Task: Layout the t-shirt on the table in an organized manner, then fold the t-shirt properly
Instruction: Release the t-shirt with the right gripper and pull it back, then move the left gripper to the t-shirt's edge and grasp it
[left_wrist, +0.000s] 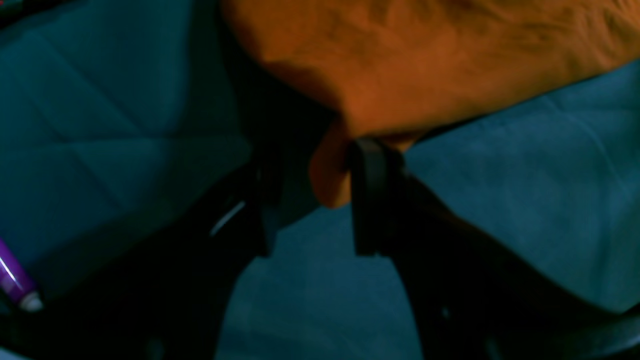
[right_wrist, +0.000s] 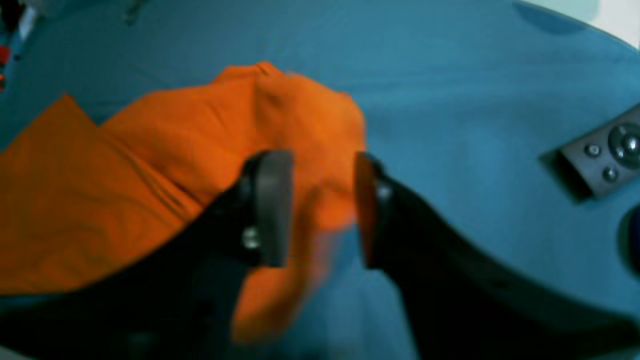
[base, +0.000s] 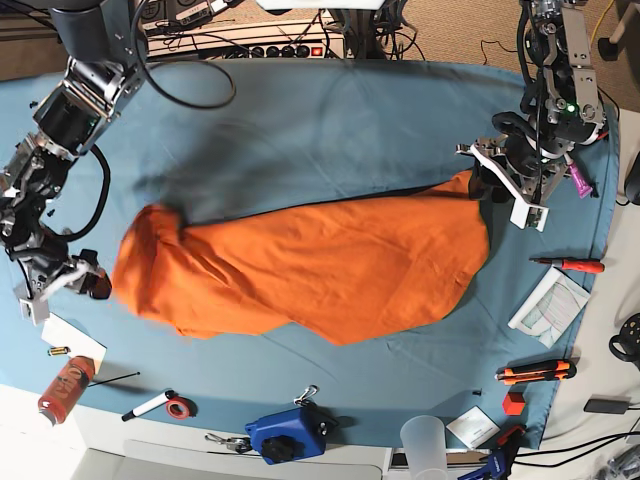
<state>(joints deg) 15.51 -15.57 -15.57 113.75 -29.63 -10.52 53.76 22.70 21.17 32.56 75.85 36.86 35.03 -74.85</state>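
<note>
Left tool (left_wrist: 312, 200) has its fingers apart with a corner of the orange t-shirt (base: 320, 265) below them, no clear pinch; the shirt spreads away beyond its tips across the blue desk (base: 330, 120). Right tool (right_wrist: 320, 210) stands apart too, blurred shirt edge between and beyond its fingers
</note>
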